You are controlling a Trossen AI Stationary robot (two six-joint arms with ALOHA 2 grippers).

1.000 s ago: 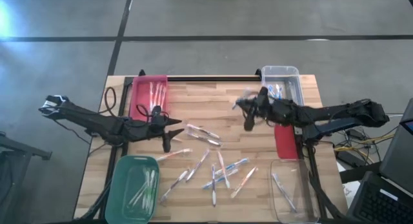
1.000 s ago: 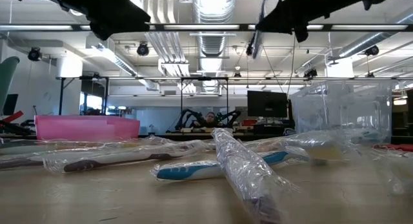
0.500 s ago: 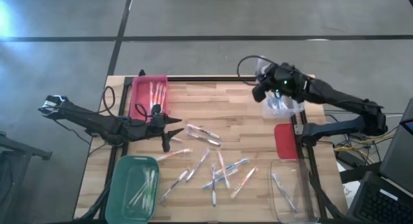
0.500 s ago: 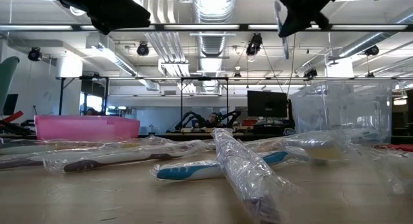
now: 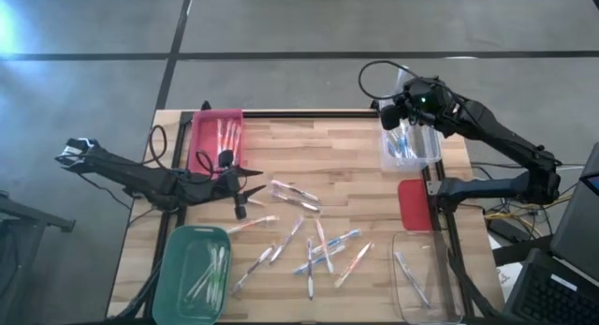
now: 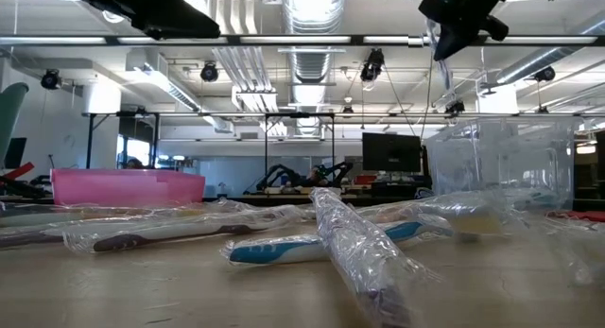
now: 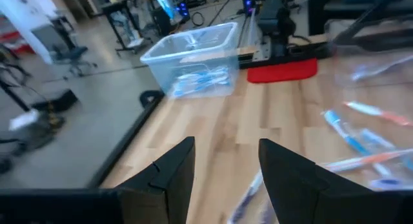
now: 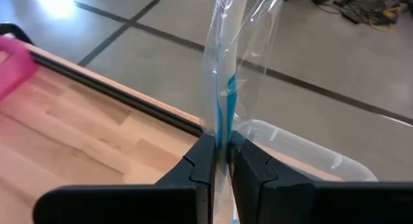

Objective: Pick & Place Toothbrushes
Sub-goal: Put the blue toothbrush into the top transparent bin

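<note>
1. The blue toothbrush, sealed in its clear wrapper, stood upright, pinched between the pressed-together fingers of my right gripper.
2. I held it above the clear bin at the table's far right corner, where other blue brushes lay; the wrist view showed the bin's rim right beneath the fingers.
3. I judged this to be the placing step: the brush was lifted and carried but not yet dropped.
4. The next move called for lowering a little, keeping the brush inside the bin's walls, and then spreading the fingers so it fell among the others without the wrapper snagging.
5. My left gripper waited with its fingers spread and empty, beside the pink bin.
6. The loose toothbrushes lay scattered mid-table, between the green bin and the near clear bin, so much sorting remained.
</note>
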